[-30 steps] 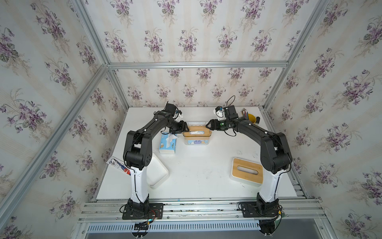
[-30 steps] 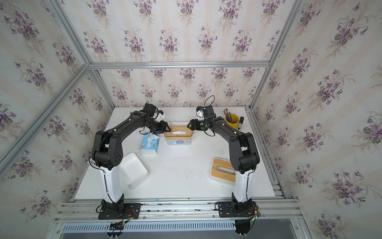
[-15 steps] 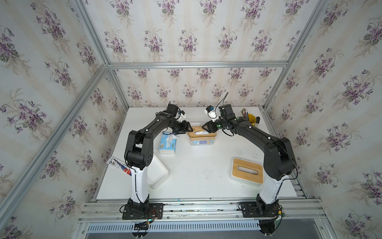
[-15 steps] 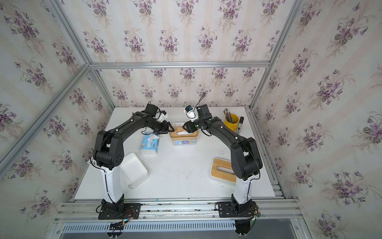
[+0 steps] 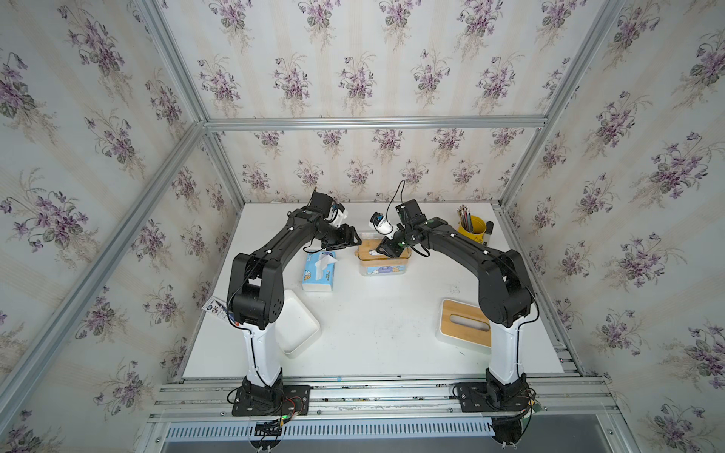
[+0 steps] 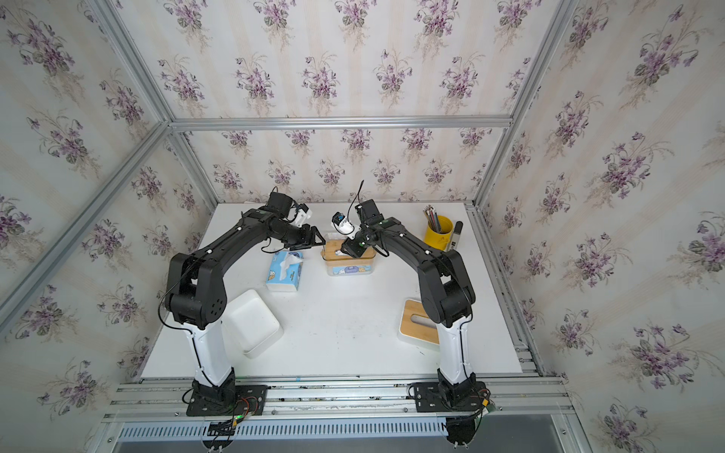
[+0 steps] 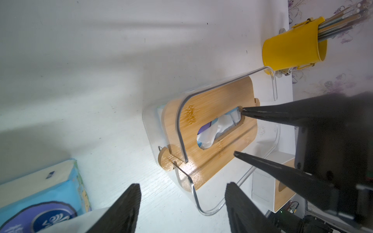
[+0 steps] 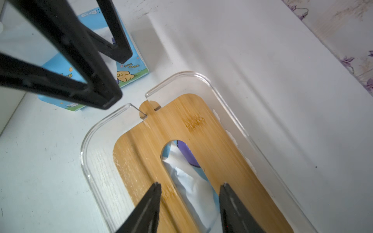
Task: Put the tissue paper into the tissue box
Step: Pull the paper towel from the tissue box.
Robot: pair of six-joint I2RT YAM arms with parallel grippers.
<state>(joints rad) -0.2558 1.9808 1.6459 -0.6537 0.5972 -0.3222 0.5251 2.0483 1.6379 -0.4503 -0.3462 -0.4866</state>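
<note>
Right fingers [image 8: 148, 205] have slid over the bamboo lid [image 8: 193, 121] and stand spread astride its slot, pinching nothing. Tissue paper [image 8: 191, 187] between them sits inside the tissue box [image 8: 81, 153]. Left fingers [image 7: 125, 207] spread. Task looks nearly done.

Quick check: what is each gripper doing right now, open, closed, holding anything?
Left gripper: open, empty.
Right gripper: open, fingertips either side of the tissue in the lid slot, nothing held.

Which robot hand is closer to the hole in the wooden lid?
Right. The right gripper has its fingers either side of the hole; the left gripper hangs off the tissue box's end.
</note>
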